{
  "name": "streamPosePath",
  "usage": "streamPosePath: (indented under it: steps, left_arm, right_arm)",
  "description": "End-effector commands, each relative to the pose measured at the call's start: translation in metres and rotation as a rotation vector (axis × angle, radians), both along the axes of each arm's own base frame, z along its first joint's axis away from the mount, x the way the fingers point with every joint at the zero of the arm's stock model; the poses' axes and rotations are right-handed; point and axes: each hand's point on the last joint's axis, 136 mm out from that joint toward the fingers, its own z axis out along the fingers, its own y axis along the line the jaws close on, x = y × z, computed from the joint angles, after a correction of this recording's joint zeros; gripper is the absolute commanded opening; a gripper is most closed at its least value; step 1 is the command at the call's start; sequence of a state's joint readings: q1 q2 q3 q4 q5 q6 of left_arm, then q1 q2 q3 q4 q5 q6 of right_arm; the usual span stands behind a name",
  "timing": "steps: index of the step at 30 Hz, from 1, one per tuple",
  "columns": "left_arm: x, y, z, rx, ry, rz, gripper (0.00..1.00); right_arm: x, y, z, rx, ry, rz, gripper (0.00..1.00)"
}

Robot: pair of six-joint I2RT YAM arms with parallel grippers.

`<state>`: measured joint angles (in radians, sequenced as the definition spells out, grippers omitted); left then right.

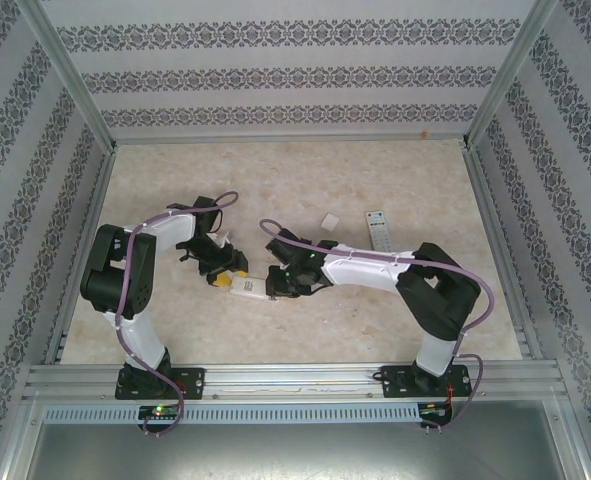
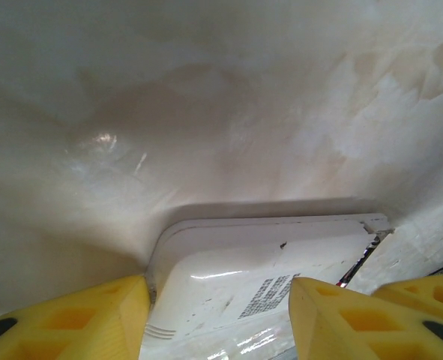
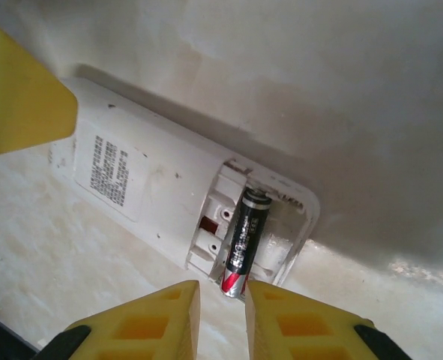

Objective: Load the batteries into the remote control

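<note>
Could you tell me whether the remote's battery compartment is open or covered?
Open. The compartment on the remote has no cover, one slot is bare, and one battery lies partly in the other.

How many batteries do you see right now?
1. The slim dark cylindrical battery with a red band lies in the open compartment of the white plastic remote, its lower end sticking out. Others may be hidden.

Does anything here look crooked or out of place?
Yes. The battery lies askew in the remote control's open compartment, not seated flat. Its near end juts past the edge, at the tips of the right pincer.
</note>
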<state>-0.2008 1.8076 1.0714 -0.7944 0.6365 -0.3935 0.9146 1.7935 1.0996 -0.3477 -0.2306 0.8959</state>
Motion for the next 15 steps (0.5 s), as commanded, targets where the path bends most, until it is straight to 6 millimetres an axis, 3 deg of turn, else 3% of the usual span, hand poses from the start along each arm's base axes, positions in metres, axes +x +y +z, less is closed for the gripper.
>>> streamPosePath:
  steps: [1,15]
  left_arm:
    - [-0.0046,0.0005,-0.0067,-0.011,0.024,0.009,0.54]
    - [-0.0025,-0.0007,-0.0068,-0.017,0.023,0.009,0.52]
  right_arm:
    - [-0.0031,0.0072,-0.0028,0.008,0.019,0.004,0.23]
    - [0.0045,0.0090,-0.0097,-0.014,0.008,-0.005,0.20]
